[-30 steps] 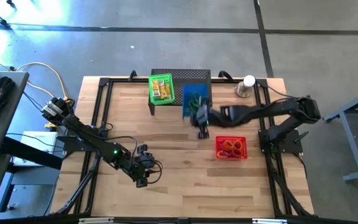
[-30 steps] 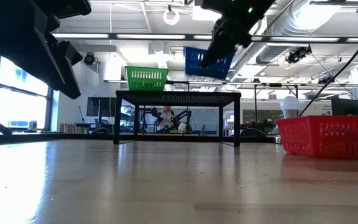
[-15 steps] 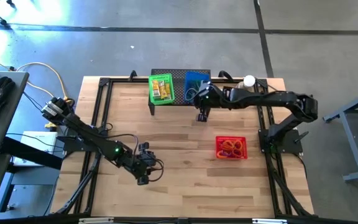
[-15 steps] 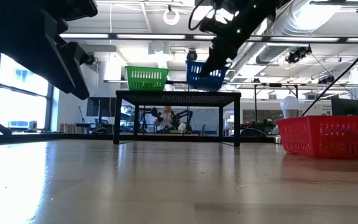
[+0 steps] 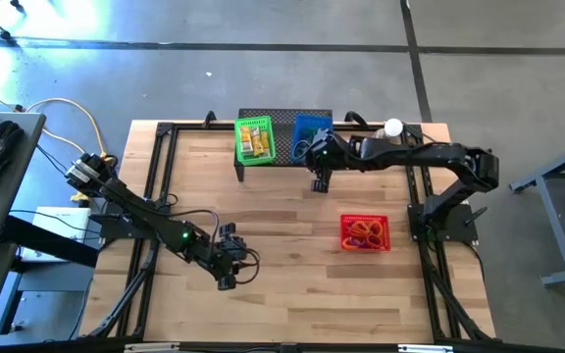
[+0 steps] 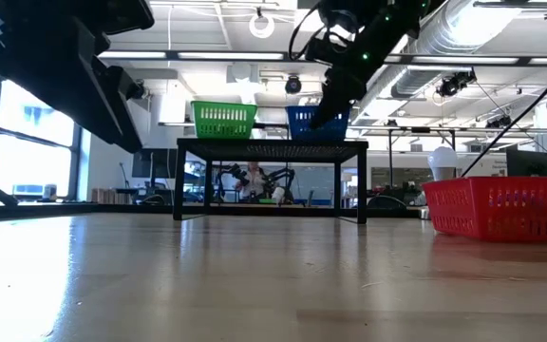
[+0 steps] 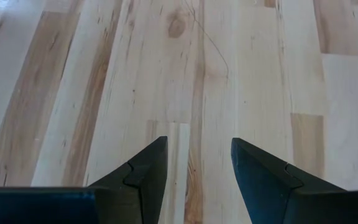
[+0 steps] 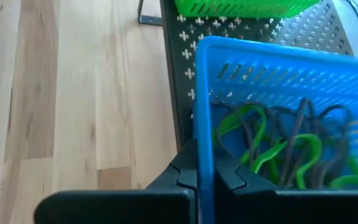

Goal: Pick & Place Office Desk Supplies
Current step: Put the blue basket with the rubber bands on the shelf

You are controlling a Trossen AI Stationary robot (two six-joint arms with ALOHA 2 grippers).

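A blue basket [image 5: 311, 127] with green and dark loops [image 8: 272, 146] inside stands on the black perforated stand [image 6: 272, 144], beside a green basket [image 5: 254, 139] that holds yellow packets. My right gripper [image 5: 316, 160] is shut on the blue basket's near wall. A red basket [image 5: 365, 232] with orange and red loops sits on the table at the right. My left gripper [image 7: 199, 149] hangs open over bare wood at the near left [image 5: 227, 271], holding nothing. My right gripper pinches the blue basket's near wall [image 8: 204, 143] at about its middle, one finger inside the basket and one outside. The fingers slant down from the table's right side. The basket sits level and upright, its bottom [image 6: 316, 138] at the stand's top.
A silver cup with a white ball [image 5: 390, 132] stands at the far right corner, close to my right arm. Black frame rails [image 5: 155, 196] run along the table's edges. Bare wood lies in the table's middle and near part.
My right gripper has carried the blue basket toward the table's far edge, from in front of the stand to over it. The basket, earlier tilted and higher, has come down level onto the stand beside the green basket. The grip stays shut.
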